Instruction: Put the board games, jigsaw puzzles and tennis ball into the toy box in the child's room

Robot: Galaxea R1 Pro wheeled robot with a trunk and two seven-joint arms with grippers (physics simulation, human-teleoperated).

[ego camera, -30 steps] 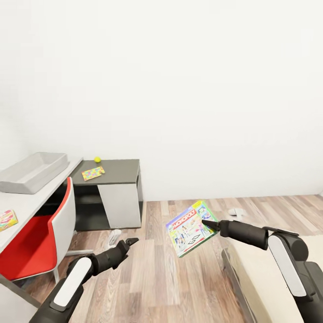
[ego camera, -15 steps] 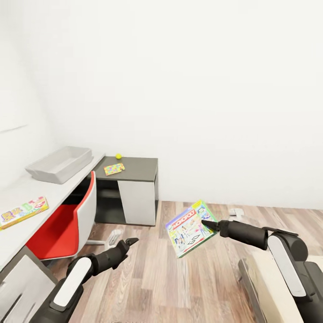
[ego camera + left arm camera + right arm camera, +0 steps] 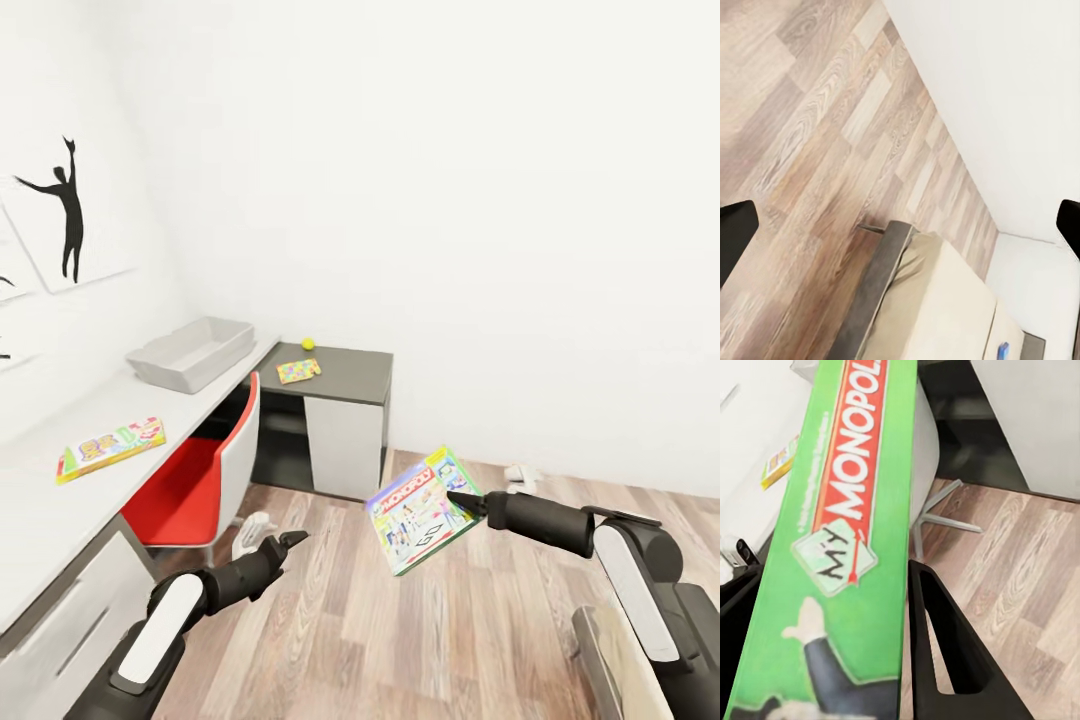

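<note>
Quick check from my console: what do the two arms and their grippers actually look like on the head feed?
Both arms are matte black with a white oblong panel along the forearm. Each narrows to a dark tapered wrist ending in the left gripper and right gripper, each with slim, pointed black fingers. No cables or markings are visible.

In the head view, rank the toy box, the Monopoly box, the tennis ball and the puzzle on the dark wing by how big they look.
1. Monopoly box, largest, held in the right claw; it is much nearer the camera, so its apparent size is inflated.
2. Toy box.
3. Puzzle.
4. Tennis ball, smallest.
</note>
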